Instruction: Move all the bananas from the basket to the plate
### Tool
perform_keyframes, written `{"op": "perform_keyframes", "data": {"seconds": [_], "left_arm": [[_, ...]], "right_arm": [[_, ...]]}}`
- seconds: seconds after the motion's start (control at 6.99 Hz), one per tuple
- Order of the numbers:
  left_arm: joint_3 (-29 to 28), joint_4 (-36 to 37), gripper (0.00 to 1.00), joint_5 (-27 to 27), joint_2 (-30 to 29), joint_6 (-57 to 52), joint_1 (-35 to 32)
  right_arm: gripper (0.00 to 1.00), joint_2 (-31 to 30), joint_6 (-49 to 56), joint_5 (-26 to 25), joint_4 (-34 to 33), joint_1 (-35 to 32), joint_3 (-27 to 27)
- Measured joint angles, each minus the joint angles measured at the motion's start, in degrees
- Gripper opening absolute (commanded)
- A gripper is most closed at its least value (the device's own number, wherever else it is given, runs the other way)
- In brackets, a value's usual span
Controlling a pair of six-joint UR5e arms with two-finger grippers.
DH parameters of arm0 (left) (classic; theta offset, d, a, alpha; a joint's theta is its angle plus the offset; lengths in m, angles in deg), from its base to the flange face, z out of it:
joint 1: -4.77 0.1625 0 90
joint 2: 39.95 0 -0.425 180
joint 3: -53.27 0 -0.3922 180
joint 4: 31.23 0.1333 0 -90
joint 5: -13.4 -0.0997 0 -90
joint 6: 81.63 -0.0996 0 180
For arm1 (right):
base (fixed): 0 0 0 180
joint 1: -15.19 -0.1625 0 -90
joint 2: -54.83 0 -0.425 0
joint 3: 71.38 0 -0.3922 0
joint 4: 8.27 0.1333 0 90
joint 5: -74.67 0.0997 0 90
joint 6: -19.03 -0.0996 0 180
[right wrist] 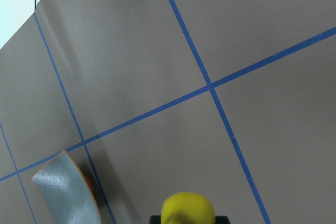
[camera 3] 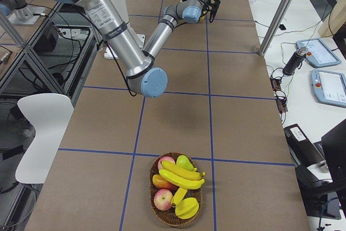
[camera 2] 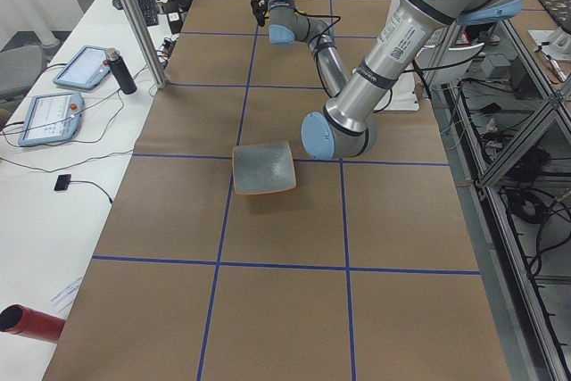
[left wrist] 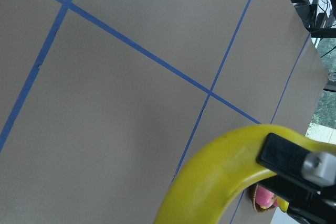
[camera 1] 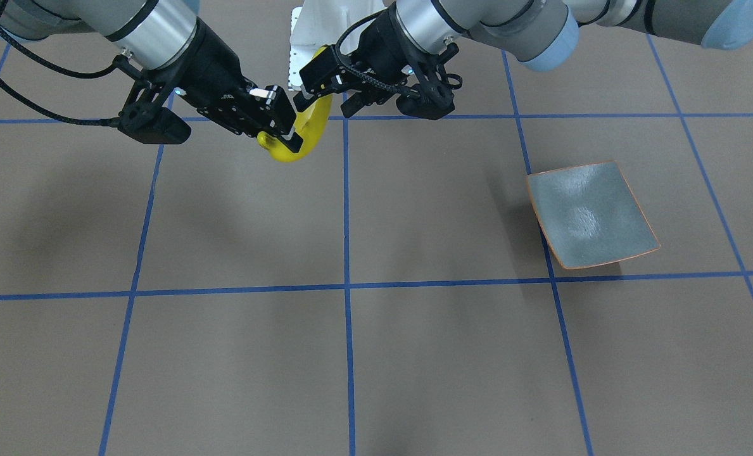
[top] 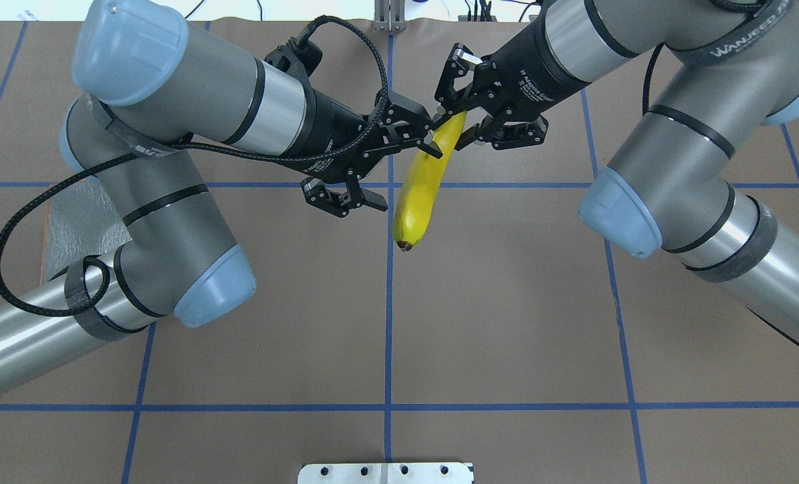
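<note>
Currently banana (top: 421, 188) held mid-air between both grippers; right gripper (top: 458, 111) clamps stem end, left gripper (top: 418, 139) still open; plate (camera 1: 590, 214) on left arm's side.

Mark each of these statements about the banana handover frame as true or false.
1. Both arms meet at one banana held above the table. True.
2. The plate already holds a banana. False: it is bare.
3. The basket still contains bananas. True: yellow bananas lie among other fruit.
4. The plate sits on the robot's right side. False: it is on the left arm's side.
5. The left gripper has fingers at the banana's upper end. True.
</note>
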Motion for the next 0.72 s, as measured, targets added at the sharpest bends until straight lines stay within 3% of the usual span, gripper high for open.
{"op": "perform_keyframes", "data": {"seconds": [0.29, 0.57, 0.72], "left_arm": [[-0.16, -0.08, 0.89, 0.0, -0.15, -0.03, 0.83], [-0.14, -0.07, 0.44, 0.02, -0.65, -0.03, 1.54], [-0.12, -0.17, 0.11, 0.02, -0.75, -0.05, 1.68]], "right_arm": [[0.0, -0.04, -0.06, 0.13, -0.01, 0.05, 0.21], [0.0, -0.19, -0.05, 0.17, -0.02, 0.05, 0.25], [0.0, -0.26, -0.03, 0.22, 0.03, 0.05, 0.24]]}}
